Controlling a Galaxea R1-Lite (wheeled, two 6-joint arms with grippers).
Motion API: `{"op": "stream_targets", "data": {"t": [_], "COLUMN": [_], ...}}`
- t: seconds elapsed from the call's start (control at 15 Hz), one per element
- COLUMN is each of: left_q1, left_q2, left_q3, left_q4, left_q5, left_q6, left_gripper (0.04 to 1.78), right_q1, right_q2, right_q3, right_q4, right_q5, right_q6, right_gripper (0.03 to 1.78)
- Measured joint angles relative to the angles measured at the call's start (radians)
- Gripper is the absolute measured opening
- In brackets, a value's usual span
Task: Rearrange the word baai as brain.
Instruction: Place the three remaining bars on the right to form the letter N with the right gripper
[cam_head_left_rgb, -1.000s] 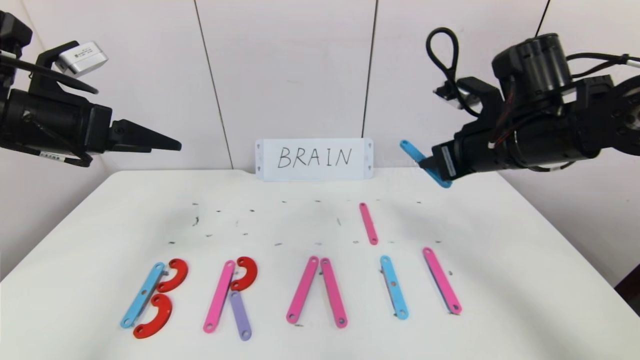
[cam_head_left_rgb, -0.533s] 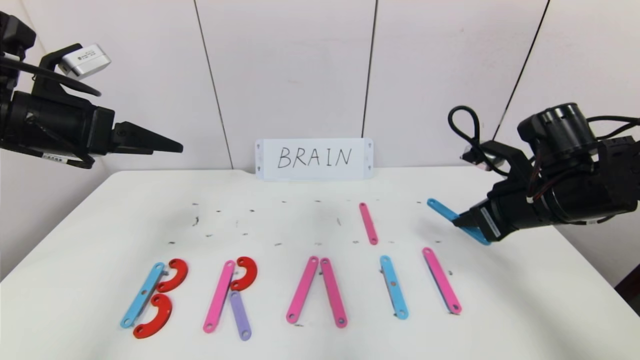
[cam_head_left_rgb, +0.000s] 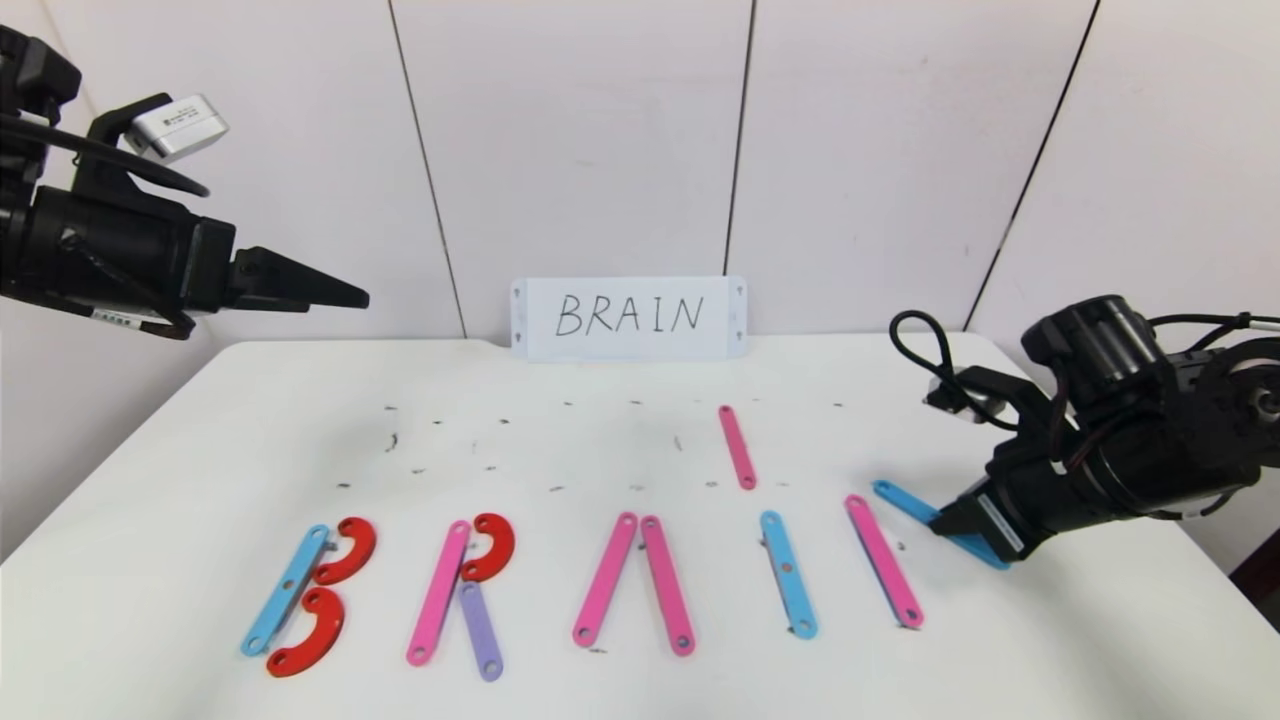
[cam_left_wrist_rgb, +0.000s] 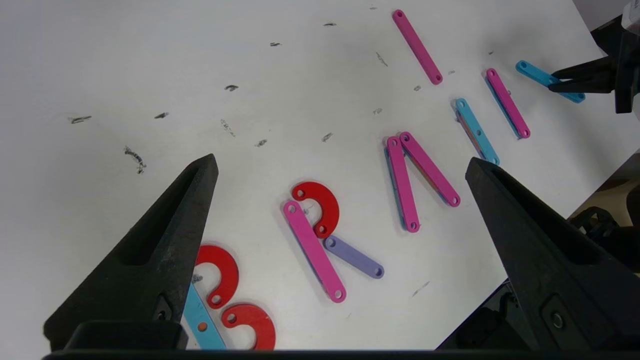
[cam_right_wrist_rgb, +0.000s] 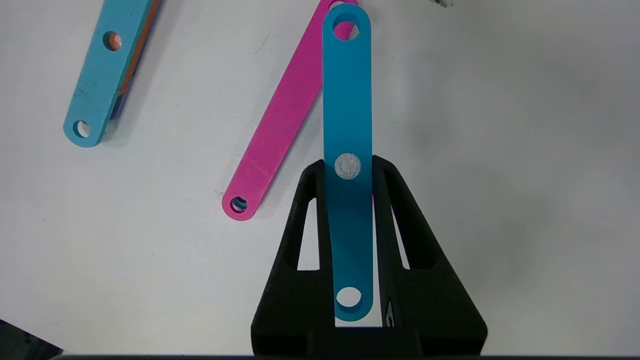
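Observation:
The word's letters lie in a row near the table's front: a light-blue bar (cam_head_left_rgb: 285, 590) with two red curves (cam_head_left_rgb: 347, 550), a pink bar (cam_head_left_rgb: 438, 592) with a red curve (cam_head_left_rgb: 490, 547) and purple bar (cam_head_left_rgb: 481, 630), two leaning pink bars (cam_head_left_rgb: 605, 580), a light-blue bar (cam_head_left_rgb: 787, 573), and a slanted pink bar (cam_head_left_rgb: 884, 574). My right gripper (cam_head_left_rgb: 945, 523) is low over the table just right of that pink bar, shut on a blue bar (cam_head_left_rgb: 905, 500) (cam_right_wrist_rgb: 347, 90). The blue bar's far end reaches the pink bar's (cam_right_wrist_rgb: 280, 125) top end. My left gripper (cam_head_left_rgb: 350, 296) hangs open, high at the left.
A loose pink bar (cam_head_left_rgb: 737, 447) lies behind the row, right of centre. The white card with BRAIN handwritten on it (cam_head_left_rgb: 628, 318) stands against the wall at the table's back edge. Small dark marks dot the table (cam_head_left_rgb: 600, 450). Its right edge is close to my right arm.
My right gripper has come down from beside the card to just over the table right of the slanted pink bar, carrying the blue bar. The left arm has barely moved.

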Motion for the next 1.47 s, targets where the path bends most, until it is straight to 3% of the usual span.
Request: {"op": "stream_targets", "data": {"t": [1.47], "left_q1": [-0.005], "left_q2": [0.012], "left_q3": [-0.001], "left_q4": [-0.001], "left_q5": [0.005], "left_q6": [0.001], "left_gripper": [1.74], "right_q1": [-0.034], "right_q2": [0.104], "right_q3": [-0.004], "right_q4": [-0.001], "right_q5": [0.004], "right_q6": [-0.034], "right_gripper": [0.27]}}
